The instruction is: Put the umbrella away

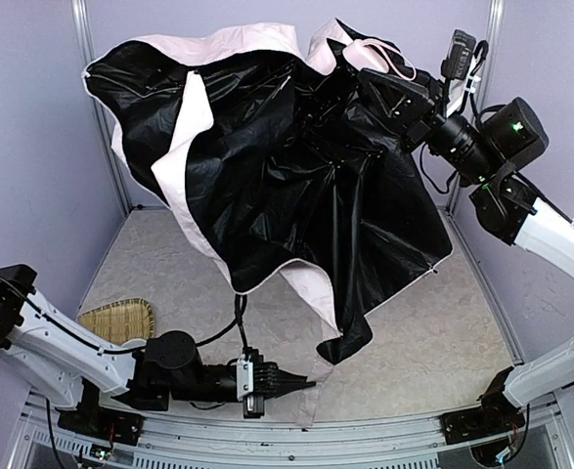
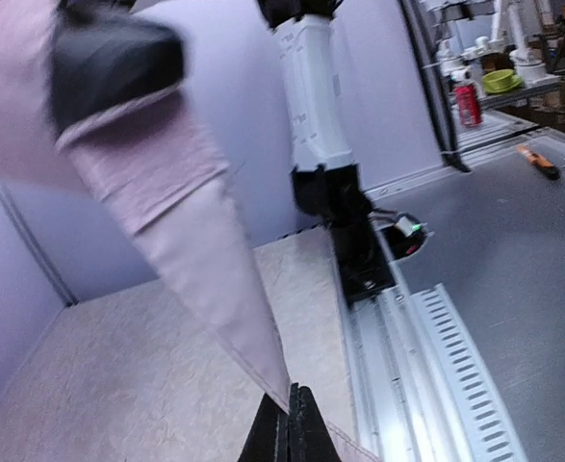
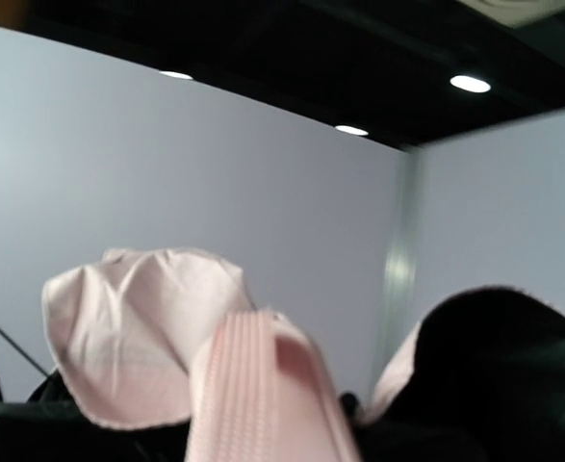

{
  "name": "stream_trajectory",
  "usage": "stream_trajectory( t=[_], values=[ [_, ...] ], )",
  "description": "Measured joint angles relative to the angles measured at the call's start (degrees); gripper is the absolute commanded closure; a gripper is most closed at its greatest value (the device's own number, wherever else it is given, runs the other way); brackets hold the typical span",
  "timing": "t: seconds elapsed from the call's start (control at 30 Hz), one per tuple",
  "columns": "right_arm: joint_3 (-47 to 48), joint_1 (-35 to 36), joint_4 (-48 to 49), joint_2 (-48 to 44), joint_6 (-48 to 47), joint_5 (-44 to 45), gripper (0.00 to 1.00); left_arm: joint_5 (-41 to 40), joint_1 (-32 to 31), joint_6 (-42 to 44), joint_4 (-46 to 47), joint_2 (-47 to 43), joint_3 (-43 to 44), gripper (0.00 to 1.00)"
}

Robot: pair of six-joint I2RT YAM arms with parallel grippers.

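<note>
The umbrella point(image 1: 296, 166) hangs half collapsed high over the table, its black lining facing the top camera and pale pink fabric showing along the edges. My right gripper point(image 1: 389, 83) holds it up at the upper right, shut on the ribbed pink handle point(image 3: 263, 395); its fingers are hidden under fabric in the right wrist view. Low at the table's near edge, my left gripper point(image 1: 301, 386) is shut on a hanging pink panel point(image 2: 195, 221), which runs down past the closed jaws of the left gripper point(image 2: 292, 414).
A woven bamboo tray point(image 1: 118, 320) lies at the near left beside the left arm. Purple walls and metal posts point(image 1: 101, 127) enclose the table. The right arm's base point(image 2: 359, 250) and a slotted metal rail point(image 2: 446, 385) line the near edge.
</note>
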Motion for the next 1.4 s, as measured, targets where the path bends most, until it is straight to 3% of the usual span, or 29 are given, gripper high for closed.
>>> stream_trajectory(
  t=[0.33,0.6,0.63,0.67,0.73,0.77,0.83,0.9,1.07,1.4],
  values=[
    [-3.1,4.9,8.7,1.2,-1.4,-29.9,1.00,8.1,21.0,-4.2,9.9,19.4,7.5,1.00],
    [-8.3,7.9,-0.2,-6.0,-18.1,-40.6,1.00,17.3,30.4,-8.8,10.5,28.7,23.7,1.00],
    [-8.9,8.4,-1.6,-6.6,-20.4,-40.8,1.00,18.1,31.2,-9.2,10.1,29.5,25.2,0.98],
    [-9.7,9.0,-3.5,-7.5,-23.5,-40.7,1.00,19.3,32.3,-9.7,8.7,30.5,27.4,0.86],
    [-11.1,9.6,-5.5,-8.7,-26.8,-40.2,1.00,21.4,33.6,-9.9,6.6,31.7,30.0,0.48],
    [-11.8,9.7,-6.4,-9.1,-28.6,-39.8,1.00,22.5,34.0,-10.1,5.1,31.8,30.7,0.36],
    [-12.6,9.9,-8.2,-10.1,-31.4,-38.9,1.00,24.5,34.0,-10.1,3.4,31.7,30.3,0.22],
    [-12.7,9.9,-10.3,-10.8,-34.1,-38.1,1.00,25.6,33.5,-9.7,3.1,30.9,27.7,0.17],
    [-12.7,9.9,-15.5,-13.4,-40.3,-36.3,1.00,26.8,34.8,-9.8,3.3,24.7,19.4,0.17],
    [-13.3,9.9,-30.6,-15.0,-56.2,-23.3,1.00,22.1,47.8,-13.6,4.6,17.0,21.7,0.10]
  ],
)
